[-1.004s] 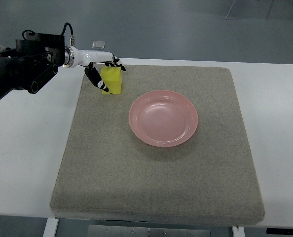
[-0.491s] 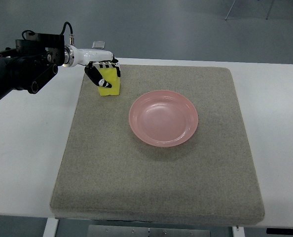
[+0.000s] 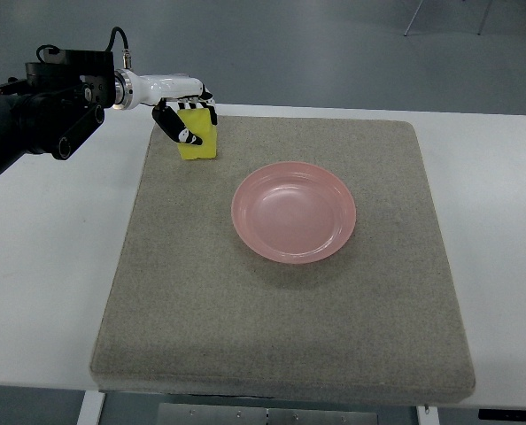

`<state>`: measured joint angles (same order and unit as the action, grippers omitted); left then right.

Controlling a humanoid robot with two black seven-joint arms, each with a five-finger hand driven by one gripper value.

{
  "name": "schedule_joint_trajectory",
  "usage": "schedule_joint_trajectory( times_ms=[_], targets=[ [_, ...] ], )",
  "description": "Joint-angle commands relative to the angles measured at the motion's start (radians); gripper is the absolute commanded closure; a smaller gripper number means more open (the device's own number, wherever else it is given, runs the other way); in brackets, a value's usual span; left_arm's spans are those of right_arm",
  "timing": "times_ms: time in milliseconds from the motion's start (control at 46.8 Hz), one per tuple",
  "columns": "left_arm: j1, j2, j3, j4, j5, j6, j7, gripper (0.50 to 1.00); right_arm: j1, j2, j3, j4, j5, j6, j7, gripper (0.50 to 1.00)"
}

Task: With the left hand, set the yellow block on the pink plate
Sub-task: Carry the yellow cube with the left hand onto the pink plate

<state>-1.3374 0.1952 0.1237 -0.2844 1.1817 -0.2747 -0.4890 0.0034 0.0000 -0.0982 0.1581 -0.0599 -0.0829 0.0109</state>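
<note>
Worktop: white worktop [image 3: 59, 266] under a grey felt mat [image 3: 281, 310].
Hand: our left hand [image 3: 185, 113] grasps the yellow foam block [image 3: 197, 140], far left.
Remaining: carry it onto the round pink plate [image 3: 294, 212], which holds nothing.

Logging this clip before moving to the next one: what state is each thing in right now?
Yellow foam block: gripped by the left robot hand at the mat's far left corner, not on the plate.
Left robot hand: fingers closed around the block.
Round pink plate: upright, empty, mid-mat.
Grey felt mat: flat on the white table.
Right robot hand: out of view.
</note>
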Motion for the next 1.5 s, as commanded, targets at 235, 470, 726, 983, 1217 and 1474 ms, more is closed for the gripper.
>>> schedule_joint_trajectory(
  times_ms=[235, 470, 726, 983, 1217, 1474],
  targets=[
    [-0.075, -0.008, 0.002, -0.075, -0.091, -0.001, -0.002, 1.000, 0.000, 0.000, 0.000, 0.001, 0.000, 0.002, 0.000, 0.576],
    [-0.108, 0.006, -0.001, -0.186, -0.094, 0.012, -0.002, 1.000, 0.000, 0.000, 0.000, 0.001, 0.000, 0.000, 0.000, 0.576],
    [-0.186, 0.118, -0.003, -0.513, -0.088, 0.038, -0.002, 1.000, 0.000, 0.000, 0.000, 0.000, 0.000, 0.000, 0.000, 0.576],
    [-0.203, 0.159, 0.045, -0.690, -0.063, 0.026, 0.000, 1.000, 0.000, 0.000, 0.000, 0.000, 0.000, 0.000, 0.000, 0.576],
    [-0.191, 0.139, 0.111, -0.687, 0.015, 0.032, 0.000, 1.000, 0.000, 0.000, 0.000, 0.000, 0.000, 0.000, 0.000, 0.576],
    [-0.154, 0.082, 0.122, -0.618, 0.018, 0.041, 0.001, 1.000, 0.000, 0.000, 0.000, 0.000, 0.000, 0.000, 0.000, 0.576]
  ],
)
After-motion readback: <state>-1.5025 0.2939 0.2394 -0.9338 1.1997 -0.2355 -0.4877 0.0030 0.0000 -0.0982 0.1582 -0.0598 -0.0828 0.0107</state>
